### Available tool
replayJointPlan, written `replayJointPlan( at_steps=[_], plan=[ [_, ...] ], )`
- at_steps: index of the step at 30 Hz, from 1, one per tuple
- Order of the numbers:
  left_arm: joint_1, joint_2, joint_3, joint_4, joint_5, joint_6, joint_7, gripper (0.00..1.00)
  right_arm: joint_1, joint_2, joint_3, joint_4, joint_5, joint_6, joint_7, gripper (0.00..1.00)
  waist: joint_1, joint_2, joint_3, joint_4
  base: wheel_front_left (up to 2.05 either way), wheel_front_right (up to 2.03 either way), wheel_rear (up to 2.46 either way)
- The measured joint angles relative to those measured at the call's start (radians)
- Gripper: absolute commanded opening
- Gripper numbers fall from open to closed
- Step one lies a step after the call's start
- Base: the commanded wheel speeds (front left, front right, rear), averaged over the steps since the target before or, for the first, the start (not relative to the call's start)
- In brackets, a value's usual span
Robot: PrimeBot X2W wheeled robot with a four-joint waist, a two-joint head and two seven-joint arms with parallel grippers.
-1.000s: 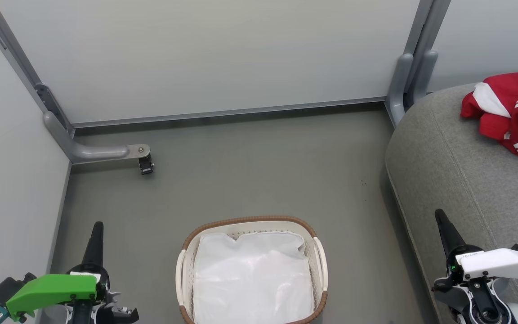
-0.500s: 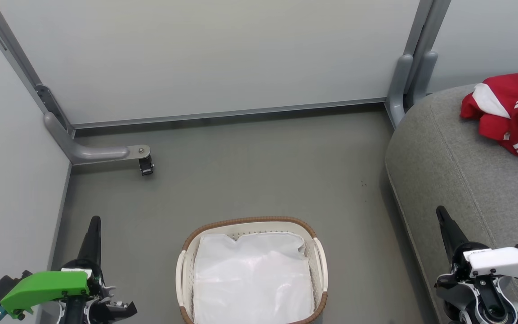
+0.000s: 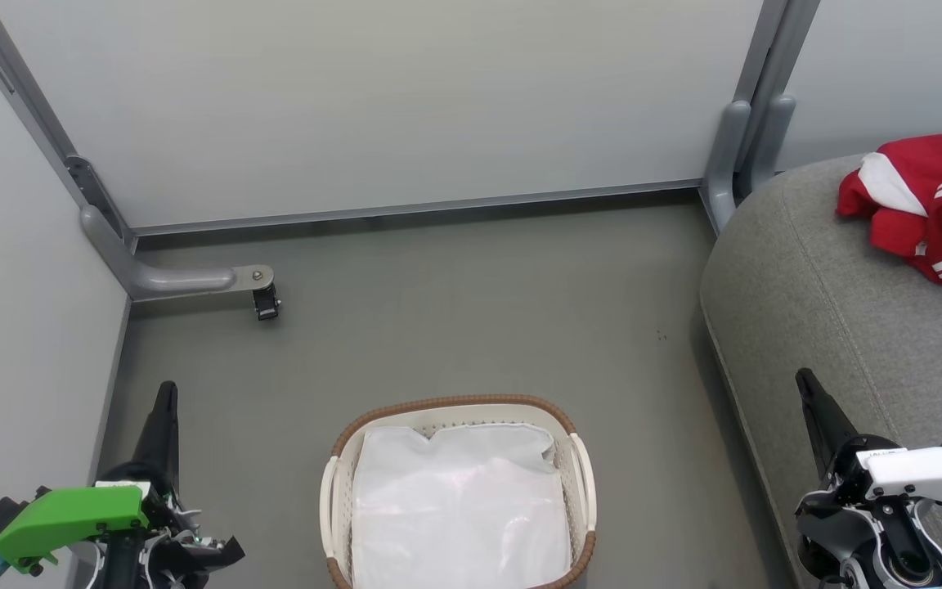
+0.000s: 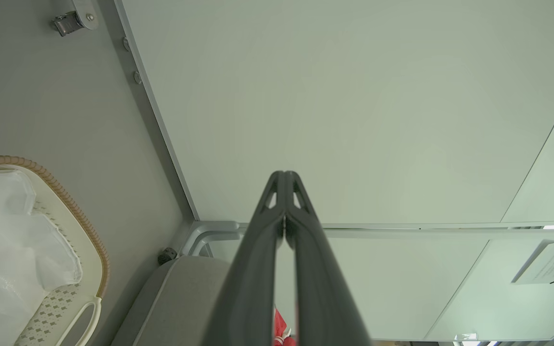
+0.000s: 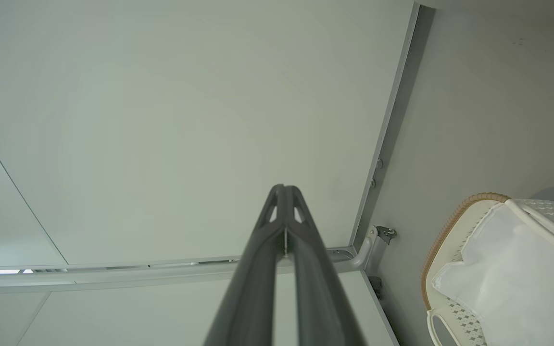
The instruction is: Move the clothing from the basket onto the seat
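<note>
Red jerseys with white panels lie bunched on the grey seat at the upper right; a red scrap of clothing peeks between the fingers in the left wrist view. The cream basket with its brown rim stands on the floor at bottom centre, holding a plain white liner sheet; the basket rim shows in the right wrist view too. My left gripper hangs shut left of the basket, nothing in it. Over the seat's front edge my right gripper is shut and empty.
Pale partition walls close the floor on the left and back. A grey foot with a small black caster juts from the left corner. Grey posts stand at the back right beside the seat. Bare grey floor lies beyond the basket.
Both grippers have shifted a little: the left one slid left and its tip rose in the view, and the right one's tip rose slightly. Basket, liner and jerseys stayed put.
</note>
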Motion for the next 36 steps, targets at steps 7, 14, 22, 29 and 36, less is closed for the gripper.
replayJointPlan(
  at_steps=[7, 14, 22, 29, 36],
  plan=[
    [-0.004, 0.000, 0.002, -0.001, -0.007, -0.001, 0.001, 0.00, 0.000, 0.000, -0.001, -0.001, 0.007, 0.000, 0.000, 0.00, 0.0000, 0.0000, 0.000, 0.000, 0.00, 0.00, 0.00],
    [-0.004, 0.000, 0.002, -0.001, -0.007, -0.001, 0.001, 0.00, 0.000, 0.000, -0.001, -0.001, 0.007, 0.000, 0.000, 0.00, 0.0000, 0.0000, 0.000, 0.000, 0.00, 0.00, 0.00],
    [-0.004, 0.000, 0.002, -0.001, -0.007, -0.001, 0.001, 0.00, -0.001, 0.000, -0.001, -0.001, 0.007, 0.000, 0.000, 0.00, 0.0000, 0.0000, 0.000, 0.000, 0.00, 0.00, 0.00],
    [-0.004, 0.000, 0.002, -0.001, -0.007, -0.001, 0.001, 0.00, -0.001, 0.000, -0.001, -0.001, 0.007, 0.000, 0.000, 0.00, 0.0000, 0.0000, 0.000, 0.000, 0.00, 0.00, 0.00],
    [-0.004, 0.000, 0.002, -0.001, -0.007, -0.001, 0.001, 0.00, -0.001, 0.000, -0.001, -0.001, 0.007, 0.000, 0.000, 0.00, 0.0000, 0.0000, 0.000, 0.000, 0.00, 0.00, 0.00]
  ],
)
